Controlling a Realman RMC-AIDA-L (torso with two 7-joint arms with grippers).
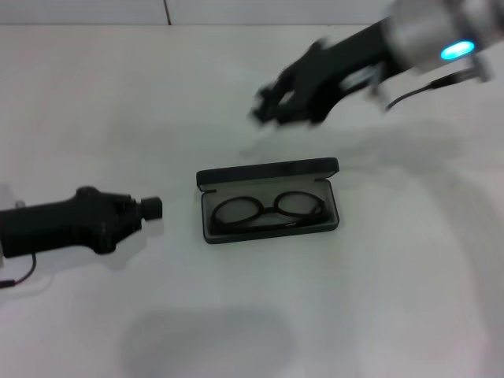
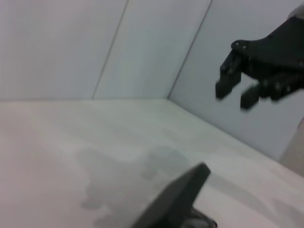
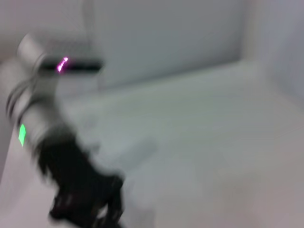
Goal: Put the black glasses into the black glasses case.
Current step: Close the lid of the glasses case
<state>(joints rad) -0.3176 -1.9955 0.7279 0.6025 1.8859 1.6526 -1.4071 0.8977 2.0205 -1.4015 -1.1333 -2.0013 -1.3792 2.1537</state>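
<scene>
Head view: right gripper (image 1: 272, 106) is a motion smear, can't tell its fingers; left arm (image 1: 47, 228) runs off the pic edge. Left wrist view: left gripper's own shut fingers show at the bottom edge, no glasses case in view. Right wrist view's blurred all over, left gripper (image 3: 83, 209) just a dark blob.

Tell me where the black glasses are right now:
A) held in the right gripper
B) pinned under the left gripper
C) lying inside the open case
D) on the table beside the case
C: in the head view the black glasses lie on the grey lining of the open black glasses case, while the right gripper hangs empty beyond it and the left gripper sits apart beside it.
</scene>
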